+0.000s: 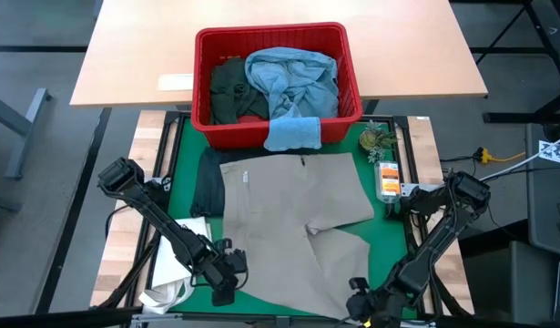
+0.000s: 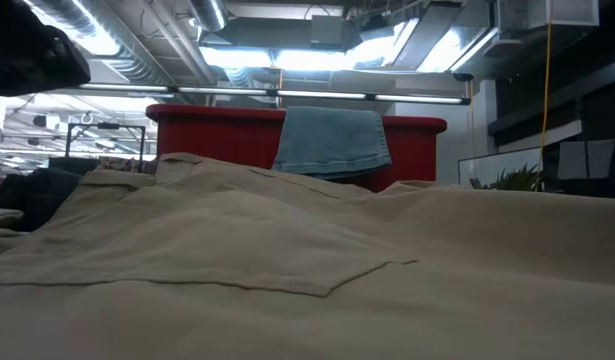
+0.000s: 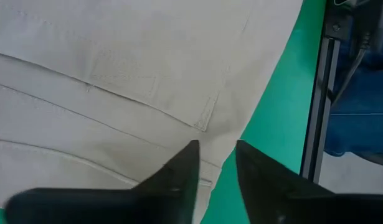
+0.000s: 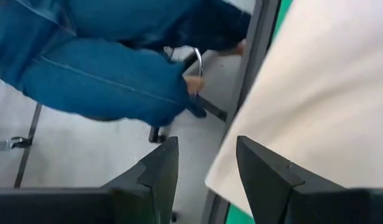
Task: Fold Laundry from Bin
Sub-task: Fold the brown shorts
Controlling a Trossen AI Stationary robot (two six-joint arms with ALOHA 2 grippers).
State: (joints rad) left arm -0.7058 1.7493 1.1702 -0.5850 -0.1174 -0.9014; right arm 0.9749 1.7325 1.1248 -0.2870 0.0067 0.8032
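Khaki trousers [image 1: 293, 214] flat on mat; left pincer [image 3: 215, 163] apart above hem; right pincer [image 4: 207, 163] apart off edge.

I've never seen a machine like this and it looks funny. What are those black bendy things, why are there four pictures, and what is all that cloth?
The black bendy things are two robot arms, each ending in a two-finger gripper. One picture looks down from above, one looks across the table at cloth height, and two come from little cameras on the arms' wrists. On the green table lie tan trousers, spread out. Behind them stands a red bin holding more laundry, with light blue jeans hanging over its rim. The left gripper hovers with open fingers over the trousers' edge. The right gripper is open too, at the trousers' near edge. Neither one holds anything. The blue legs past the table belong to a person.
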